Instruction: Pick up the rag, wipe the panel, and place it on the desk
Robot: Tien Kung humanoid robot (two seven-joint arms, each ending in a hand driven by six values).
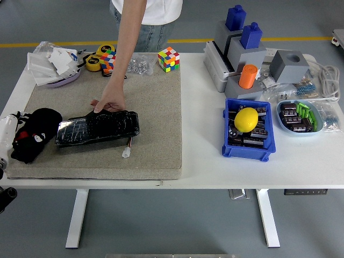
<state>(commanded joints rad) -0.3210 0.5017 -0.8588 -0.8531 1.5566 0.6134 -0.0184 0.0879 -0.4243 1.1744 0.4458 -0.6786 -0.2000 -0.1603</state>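
The black rag (33,133) lies on the left end of the tan mat (156,107), just left of the dark panel (98,128). The robot's left hand (6,129) is at the left edge, touching the rag, but I cannot tell if it is holding it. A person's hand (110,100) rests on the far edge of the panel

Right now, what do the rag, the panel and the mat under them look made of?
Rag: soft black cloth, matte and bunched in folds. Panel: glossy black, probably plastic or glass, with streaky reflections; a wired white plug hangs off its edge. Mat: beige, grainy and dull, looks like felt or foam; can't tell which.
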